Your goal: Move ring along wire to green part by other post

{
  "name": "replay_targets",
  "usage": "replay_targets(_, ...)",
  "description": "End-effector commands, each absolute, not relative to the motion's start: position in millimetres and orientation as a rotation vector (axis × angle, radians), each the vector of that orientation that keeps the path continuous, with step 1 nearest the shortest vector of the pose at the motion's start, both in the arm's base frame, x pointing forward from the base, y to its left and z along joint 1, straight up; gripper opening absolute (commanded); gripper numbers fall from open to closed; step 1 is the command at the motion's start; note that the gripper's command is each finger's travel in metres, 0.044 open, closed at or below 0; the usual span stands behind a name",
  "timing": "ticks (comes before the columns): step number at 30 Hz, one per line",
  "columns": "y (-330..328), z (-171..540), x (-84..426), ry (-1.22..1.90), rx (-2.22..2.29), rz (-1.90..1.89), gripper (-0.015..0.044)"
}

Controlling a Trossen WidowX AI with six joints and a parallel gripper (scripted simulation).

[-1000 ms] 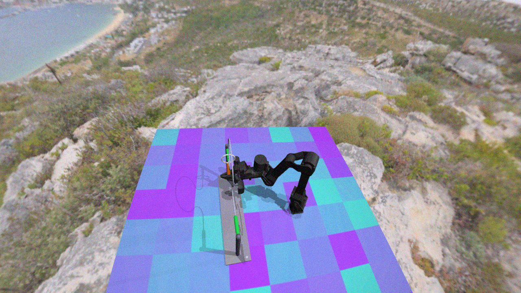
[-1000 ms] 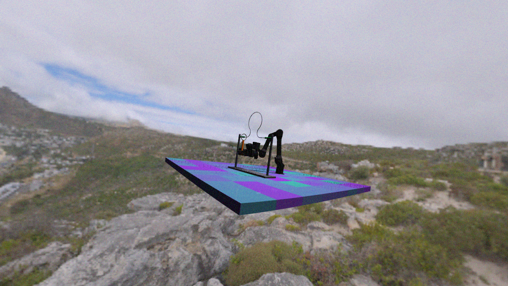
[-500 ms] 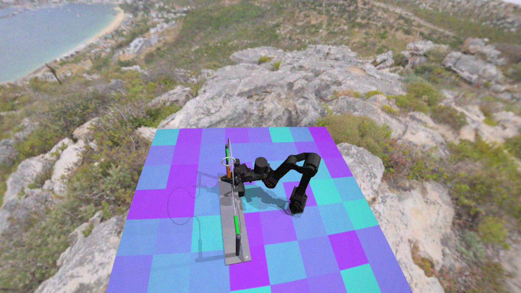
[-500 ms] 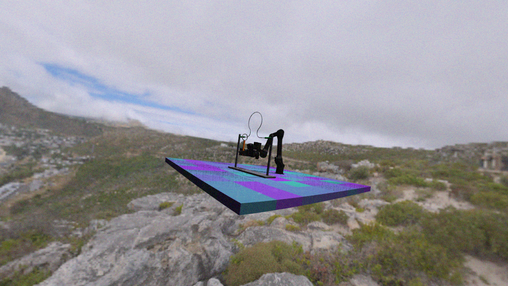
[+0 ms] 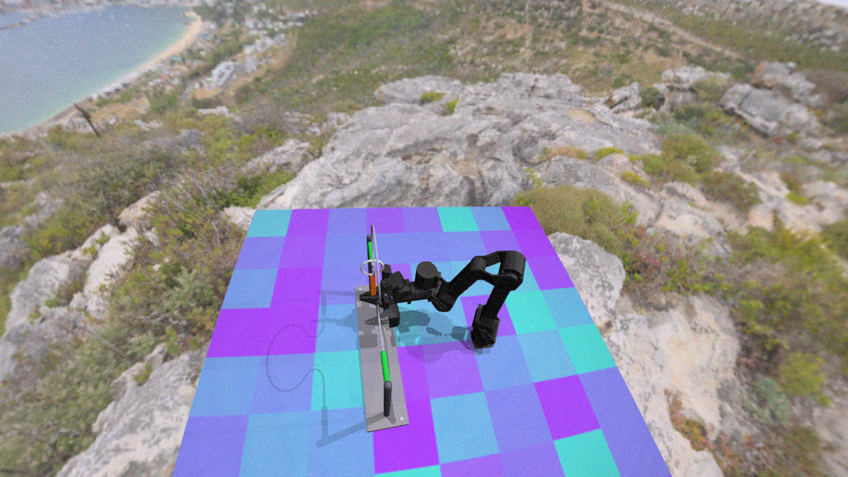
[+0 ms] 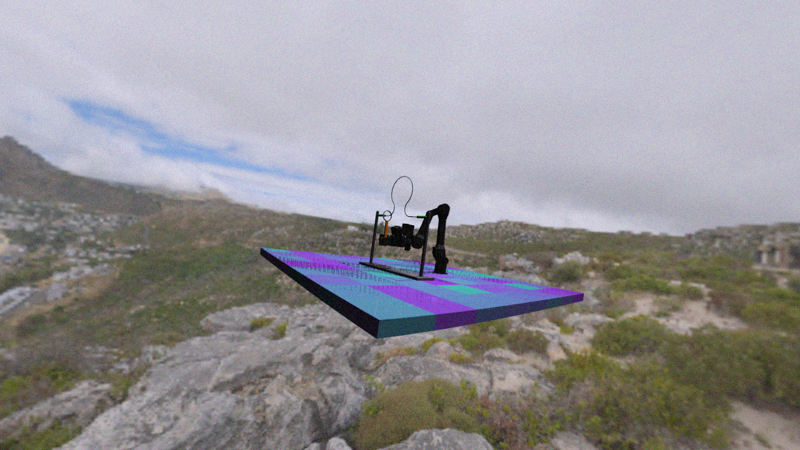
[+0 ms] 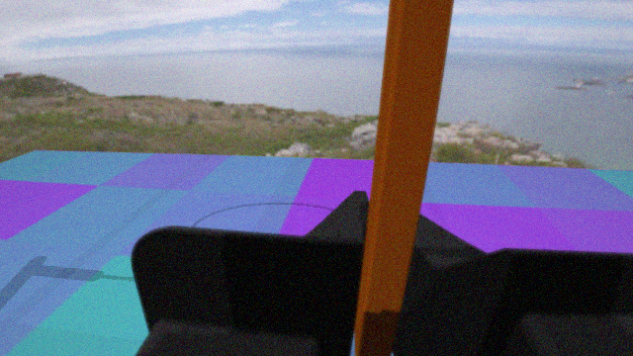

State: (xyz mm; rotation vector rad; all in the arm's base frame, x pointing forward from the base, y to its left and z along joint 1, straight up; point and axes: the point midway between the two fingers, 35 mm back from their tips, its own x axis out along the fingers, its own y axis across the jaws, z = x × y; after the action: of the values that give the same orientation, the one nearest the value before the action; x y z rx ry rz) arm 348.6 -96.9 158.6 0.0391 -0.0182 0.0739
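We see our black parallel-jaw gripper [image 5: 372,297] [image 6: 382,240] [image 7: 368,204] closed nearly all the way on the slim orange bar-shaped handle [image 5: 372,283] [image 6: 385,228] [image 7: 407,133], which stands roughly upright between the fingers. Just above our gripper, the thin pale round ring [image 5: 362,269] [image 6: 384,217] encircles the wire near the far green section [image 5: 370,250], beside one dark post [image 6: 374,240]. The other green section [image 5: 384,366] [image 6: 420,217] lies well apart from our gripper, next to the second dark post [image 5: 387,400] [image 6: 424,249].
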Motion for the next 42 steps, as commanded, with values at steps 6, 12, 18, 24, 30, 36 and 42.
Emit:
replay_targets(6,-77,160,347,-0.018,0.129,0.072,-0.0150)
replay_targets(12,-59,163,346,-0.015,0.228,0.073,-0.0150)
replay_targets(18,-39,169,344,-0.012,0.351,0.075,-0.0150)
replay_targets(24,-26,175,341,0.011,0.434,0.081,-0.0150)
replay_targets(30,-15,181,334,0.067,0.512,0.098,-0.0150)
replay_targets(36,-2,191,325,0.139,0.611,0.126,-0.0150)
replay_targets(42,12,205,312,0.222,0.724,0.163,-0.0150)
